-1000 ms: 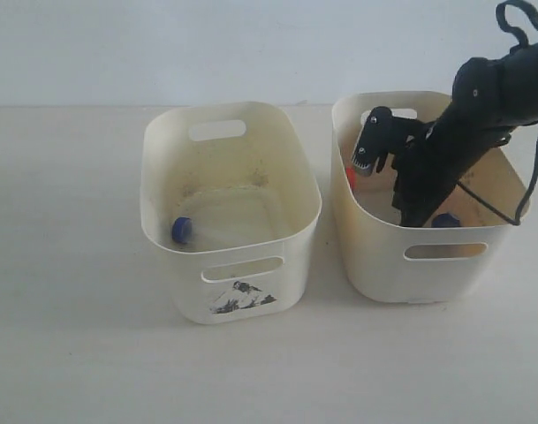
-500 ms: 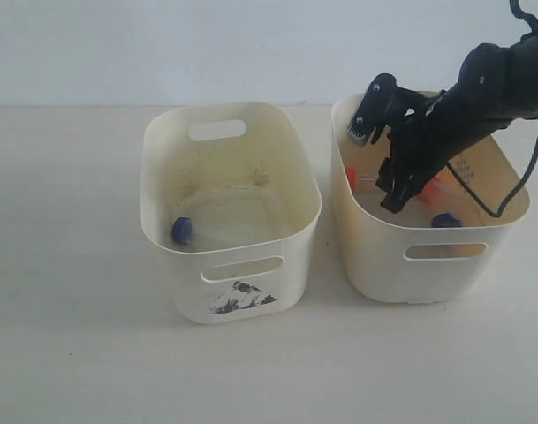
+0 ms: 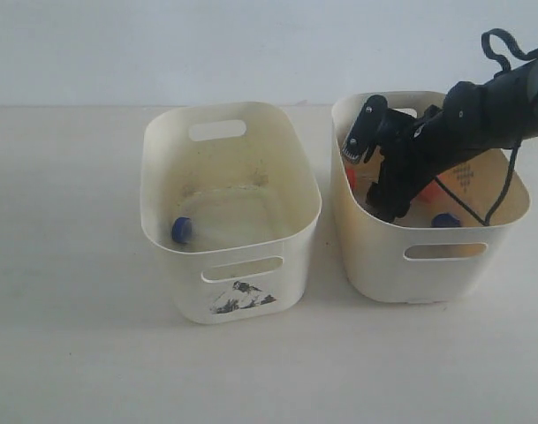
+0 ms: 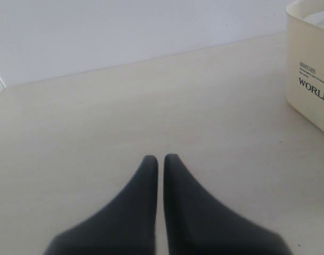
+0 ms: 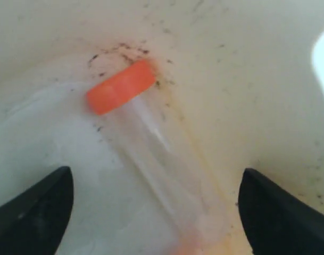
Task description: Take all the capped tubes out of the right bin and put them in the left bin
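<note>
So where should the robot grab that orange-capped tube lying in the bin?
Grab the orange-capped tube by its clear body, just below the cap, coming from above. It lies on its side on the floor of the right bin, so its long sides look free. The right gripper is open with a finger on each side, set to close across it.

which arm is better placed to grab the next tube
Right. The right gripper is down in the right bin, jaws open, an orange-capped tube lying between them. The left gripper is shut over the table, outside the bins.
</note>
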You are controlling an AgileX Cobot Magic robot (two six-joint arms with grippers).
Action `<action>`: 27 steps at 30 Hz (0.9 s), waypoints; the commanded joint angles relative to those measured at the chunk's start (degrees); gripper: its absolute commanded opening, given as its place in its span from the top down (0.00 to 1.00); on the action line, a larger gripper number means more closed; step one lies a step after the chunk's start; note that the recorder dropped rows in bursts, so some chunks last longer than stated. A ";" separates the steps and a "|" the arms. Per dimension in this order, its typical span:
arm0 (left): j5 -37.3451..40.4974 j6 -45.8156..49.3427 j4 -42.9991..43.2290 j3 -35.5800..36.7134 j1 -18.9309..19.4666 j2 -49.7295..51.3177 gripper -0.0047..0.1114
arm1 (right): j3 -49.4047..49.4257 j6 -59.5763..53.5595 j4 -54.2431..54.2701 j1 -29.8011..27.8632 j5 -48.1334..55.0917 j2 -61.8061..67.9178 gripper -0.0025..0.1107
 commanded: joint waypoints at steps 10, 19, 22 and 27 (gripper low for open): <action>-0.30 -0.58 -0.32 -0.21 -0.08 0.03 0.92 | 0.05 4.89 0.18 -0.07 -5.56 5.09 0.43; -0.30 -0.58 -0.32 -0.21 -0.08 0.03 0.92 | 0.05 7.22 0.18 -0.07 -4.90 5.09 0.69; -0.30 -0.58 -0.32 -0.21 -0.08 0.03 0.92 | 0.05 7.22 0.18 -0.07 -4.97 5.09 0.54; -0.30 -0.58 -0.32 -0.21 -0.08 0.03 0.92 | 0.05 7.22 0.18 -0.07 -5.51 5.09 0.45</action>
